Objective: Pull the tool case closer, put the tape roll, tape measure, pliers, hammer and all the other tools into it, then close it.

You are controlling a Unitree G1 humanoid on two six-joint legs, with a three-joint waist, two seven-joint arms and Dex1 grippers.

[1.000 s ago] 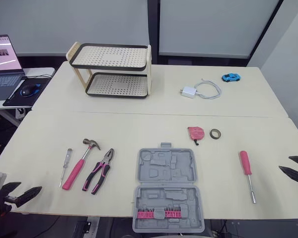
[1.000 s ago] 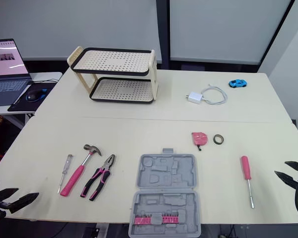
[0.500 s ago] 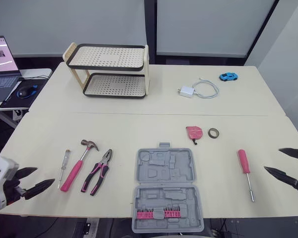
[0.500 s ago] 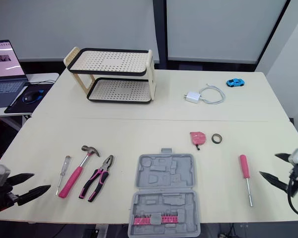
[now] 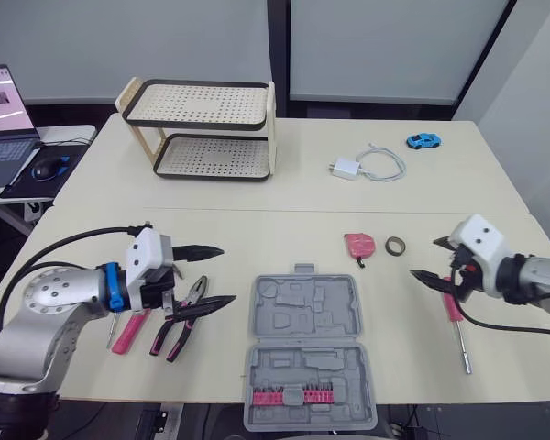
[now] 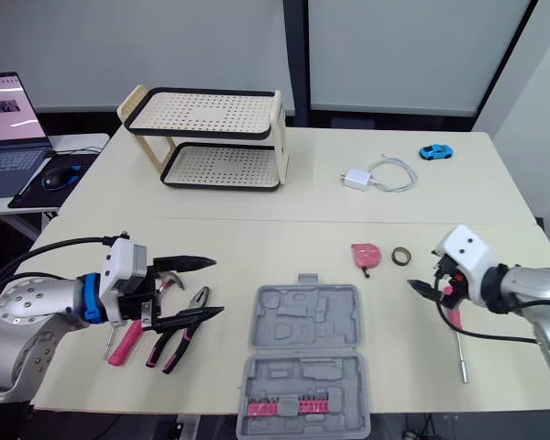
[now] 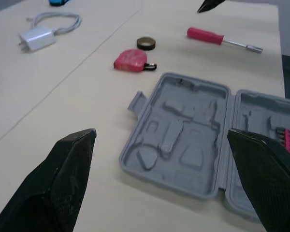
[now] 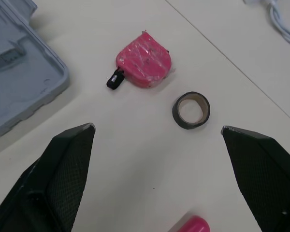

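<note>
Both arms swung in over worktop | left claw spread, empty, by pliers | right claw spread, empty, near tape roll | tool case open at near edge, loading not begun

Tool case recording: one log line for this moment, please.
left gripper open near pliers | right gripper open near screwdriver | tool case open | nothing held

Beige table with open tool case, pliers, hammer, rack.
</note>
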